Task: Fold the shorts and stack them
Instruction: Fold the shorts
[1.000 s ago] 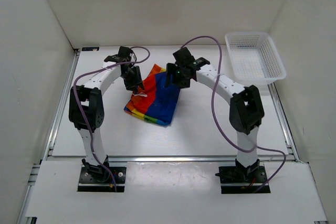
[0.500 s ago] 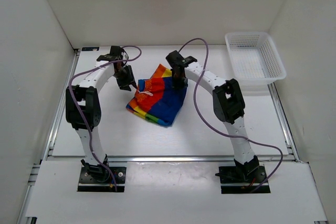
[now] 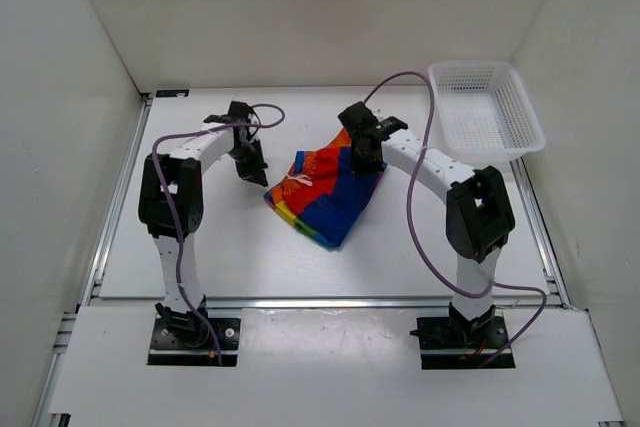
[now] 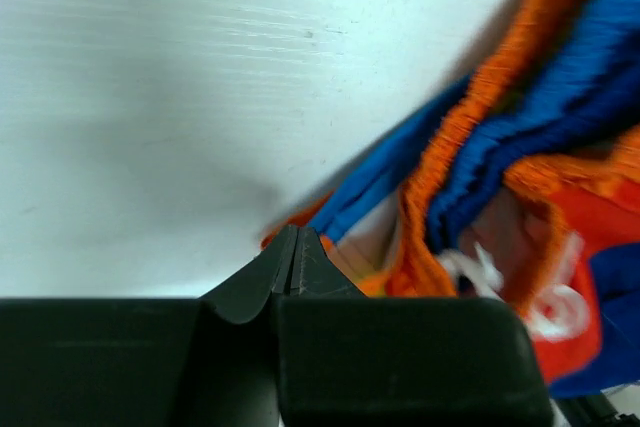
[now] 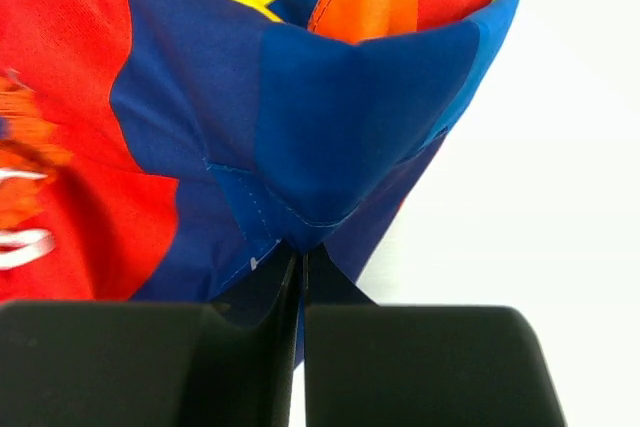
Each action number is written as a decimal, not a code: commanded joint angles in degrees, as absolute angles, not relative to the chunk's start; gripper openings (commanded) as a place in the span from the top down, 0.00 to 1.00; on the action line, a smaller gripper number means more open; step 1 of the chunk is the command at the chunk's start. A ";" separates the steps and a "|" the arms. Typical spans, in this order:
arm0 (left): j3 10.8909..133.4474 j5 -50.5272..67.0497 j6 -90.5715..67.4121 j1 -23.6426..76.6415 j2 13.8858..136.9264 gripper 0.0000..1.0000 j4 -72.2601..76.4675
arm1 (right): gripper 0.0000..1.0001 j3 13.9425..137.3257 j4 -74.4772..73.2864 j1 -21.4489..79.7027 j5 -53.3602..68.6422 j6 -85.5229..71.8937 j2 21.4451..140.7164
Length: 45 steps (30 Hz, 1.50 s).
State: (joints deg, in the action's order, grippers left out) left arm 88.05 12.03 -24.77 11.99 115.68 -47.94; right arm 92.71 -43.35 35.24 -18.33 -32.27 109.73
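- Top view: shorts [image 3: 325,195] are bunched in the middle. Right gripper [image 3: 365,159] sits on their far right corner, left gripper [image 3: 248,162] just off their left edge.
- Left wrist: fingers [image 4: 255,287] pressed together, empty I think (it's blurry). Shorts are off to the right.
- Right wrist: fingers [image 5: 258,292] pinch a blue fold, the rest spreads out ahead.

The shorts [image 3: 330,192] run in broad stripes of blue, red, orange, yellow and green, with a white drawstring [image 5: 28,244] (in the left wrist view the gathered waistband shows as orange and blue ridges). The blue panel carries matching blue stitching. The counter [image 3: 200,247] is plain white. The basket [image 3: 487,107] is white mesh. Each arm [image 3: 420,159] is white with black joints, the left claw [image 3: 250,162] and right claw [image 3: 365,159] black, the cables [image 3: 402,74] purple.
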 commanded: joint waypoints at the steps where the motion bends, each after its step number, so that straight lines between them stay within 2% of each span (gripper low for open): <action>1: 87.36 13.80 -25.58 14.49 117.33 0.90 -45.97 | 1.00 87.12 -42.28 34.11 -22.14 -34.45 109.42; 6: 86.31 13.80 -26.81 15.64 118.04 0.90 -45.35 | 1.00 80.61 -42.28 33.05 -26.36 -37.79 109.42; 15: 85.78 13.80 -27.33 15.64 116.28 0.90 -44.82 | 1.00 76.90 -41.75 33.05 -25.50 -38.94 112.41; 16: 85.78 13.80 -27.33 15.64 115.76 0.90 -44.82 | 0.92 77.43 -41.75 32.52 -24.62 -38.24 111.80; 17: 85.26 13.28 -27.33 15.64 115.75 0.90 -44.82 | 0.58 77.95 -41.23 32.52 -24.61 -37.54 111.01; 18: 85.25 13.27 -27.33 15.64 115.06 0.90 -44.82 | 0.39 77.96 -41.22 32.52 -23.65 -37.53 108.66; 20: 84.46 12.58 -27.33 15.64 113.22 0.90 -44.82 | 0.07 78.48 -40.61 32.52 -23.03 -36.83 105.57; 22: 83.15 12.57 -27.33 15.64 111.37 0.90 -44.82 | 0.02 79.01 -40.61 31.38 -21.54 -36.21 101.18; 25: 81.92 11.34 -27.33 15.64 106.10 0.90 -44.82 | 0.02 79.01 -40.61 29.10 -18.65 -35.69 96.08; 28: 81.39 10.72 -27.33 14.94 99.95 0.90 -45.53 | 0.07 77.35 -41.13 27.95 -17.32 -34.90 92.12; 32: 80.34 8.18 -26.20 11.17 91.34 0.90 -48.69 | 0.07 74.37 -41.75 26.72 -17.31 -34.37 86.15; 34: 79.81 5.73 -25.58 10.29 85.54 0.90 -50.44 | 0.02 71.38 -41.75 26.19 -18.71 -34.37 81.67; 37: 78.14 3.35 -25.05 8.53 77.72 0.79 -51.33 | 0.01 67.16 -41.75 24.00 -20.74 -34.37 75.43; 39: 76.65 3.34 -25.05 7.82 72.37 0.64 -52.64 | 0.01 65.40 -41.75 23.39 -21.97 -33.84 71.64; 40: 76.12 3.34 -24.53 7.30 70.68 0.61 -52.65 | 0.01 64.09 -42.36 23.38 -21.97 -33.84 70.67; 43: 74.10 2.47 -25.22 7.29 65.49 0.22 -54.40 | 0.01 63.54 -45.26 23.38 -21.97 -33.84 68.91; 45: 72.43 1.76 -26.01 7.29 63.29 0.07 -54.93 | 0.01 62.93 -47.71 23.38 -23.20 -35.94 67.16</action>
